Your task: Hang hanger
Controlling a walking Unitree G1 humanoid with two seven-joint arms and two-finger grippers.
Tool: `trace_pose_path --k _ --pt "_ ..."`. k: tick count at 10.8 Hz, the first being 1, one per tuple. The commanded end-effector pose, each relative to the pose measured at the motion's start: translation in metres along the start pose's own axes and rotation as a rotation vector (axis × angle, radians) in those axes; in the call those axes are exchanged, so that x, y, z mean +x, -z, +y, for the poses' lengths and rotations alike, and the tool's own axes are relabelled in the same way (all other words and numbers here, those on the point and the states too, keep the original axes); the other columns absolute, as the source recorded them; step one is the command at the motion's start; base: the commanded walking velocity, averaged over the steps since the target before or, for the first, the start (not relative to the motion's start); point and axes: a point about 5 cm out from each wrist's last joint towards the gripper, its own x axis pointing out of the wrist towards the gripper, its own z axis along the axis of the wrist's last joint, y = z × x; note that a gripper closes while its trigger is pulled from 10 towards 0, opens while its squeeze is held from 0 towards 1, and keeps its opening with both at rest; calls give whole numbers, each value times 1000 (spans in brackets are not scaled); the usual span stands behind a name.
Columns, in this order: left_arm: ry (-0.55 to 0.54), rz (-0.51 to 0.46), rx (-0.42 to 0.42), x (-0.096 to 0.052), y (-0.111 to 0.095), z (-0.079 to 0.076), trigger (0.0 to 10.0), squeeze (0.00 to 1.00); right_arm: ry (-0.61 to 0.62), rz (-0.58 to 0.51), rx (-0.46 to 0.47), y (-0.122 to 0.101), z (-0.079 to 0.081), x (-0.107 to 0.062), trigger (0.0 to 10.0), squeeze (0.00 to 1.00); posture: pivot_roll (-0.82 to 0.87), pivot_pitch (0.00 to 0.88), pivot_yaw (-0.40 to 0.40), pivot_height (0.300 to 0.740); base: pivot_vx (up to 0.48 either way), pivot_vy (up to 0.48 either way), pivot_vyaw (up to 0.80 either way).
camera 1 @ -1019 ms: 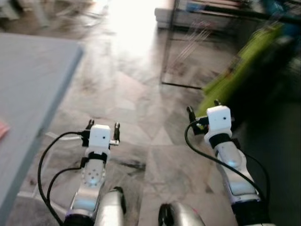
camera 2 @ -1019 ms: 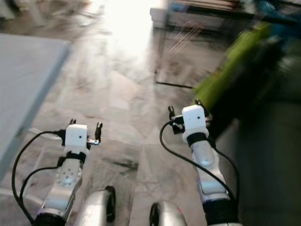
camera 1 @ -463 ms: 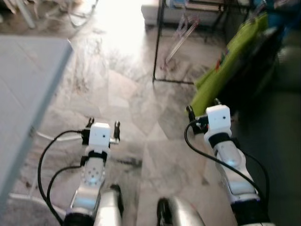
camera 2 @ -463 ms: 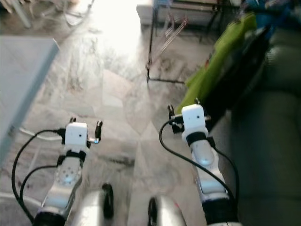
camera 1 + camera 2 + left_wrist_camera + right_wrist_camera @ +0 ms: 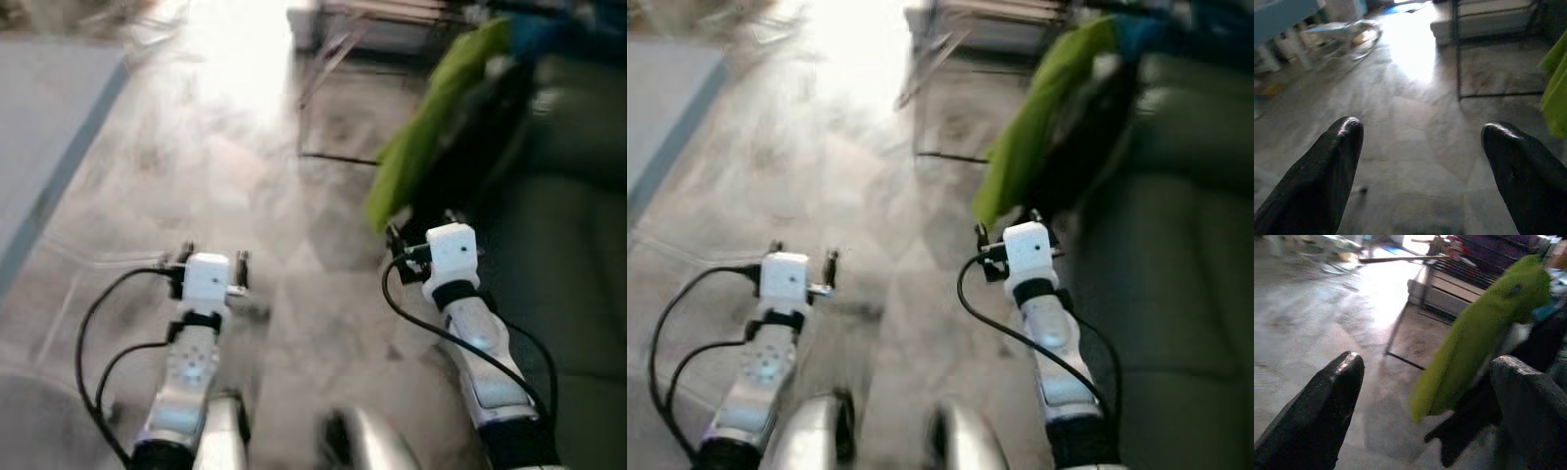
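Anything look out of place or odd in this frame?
A green cloth lies slumped over the edge of the dark sofa, trailing toward the floor rather than hanging. Both the left gripper and right gripper are open and empty. Motion blur hides finer detail.

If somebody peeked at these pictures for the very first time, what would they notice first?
Probably the bright green cloth, draped over something dark ahead of the robot on its right, beside a dark sofa. Next, the two silver arms reaching out over the grey stone floor, the left tool and right tool both open and holding nothing. A glaring patch of light shines on the floor far ahead.
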Motion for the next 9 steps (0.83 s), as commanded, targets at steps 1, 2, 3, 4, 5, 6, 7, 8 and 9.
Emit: trace_pose_path --k 1,2,3,4,5,6,7,8,9 --pt "18 5 -6 -2 1 -8 10000 0 -7 21 -24 6 -4 -7 10000 0 -40 195 -50 740 0 0 0" --pt "10 5 -14 -2 1 -8 10000 0 -11 14 -31 5 -3 -7 10000 0 -40 195 -51 740 0 0 800" --pt "-1 4 -10 -2 1 -7 10000 0 -22 13 -34 5 -2 -7 10000 0 -39 194 -51 740 0 0 800" --pt "-19 23 -25 -2 3 -6 10000 0 -32 10 -27 4 0 -7 10000 0 -35 194 -51 740 0 0 800" --pt "-31 32 -37 -3 4 -6 10000 0 -45 11 -29 4 1 -6 10000 0 -33 194 -54 740 0 0 800" --pt "-48 33 -33 -3 3 -6 10000 0 -48 10 -29 4 1 -6 10000 0 -30 193 -57 740 0 0 800" --pt "-67 35 -35 -4 4 -4 10000 0 -52 7 -28 4 1 -5 10000 0 -30 193 -57 740 0 0 800" --pt "-81 31 -27 -3 4 -2 10000 0 -57 5 -30 3 2 -4 10000 0 -29 191 -60 740 0 0 800" --pt "-90 32 -40 -3 5 -1 10000 0 -65 5 -28 3 3 -4 10000 0 -29 191 -60 740 0 0 800"
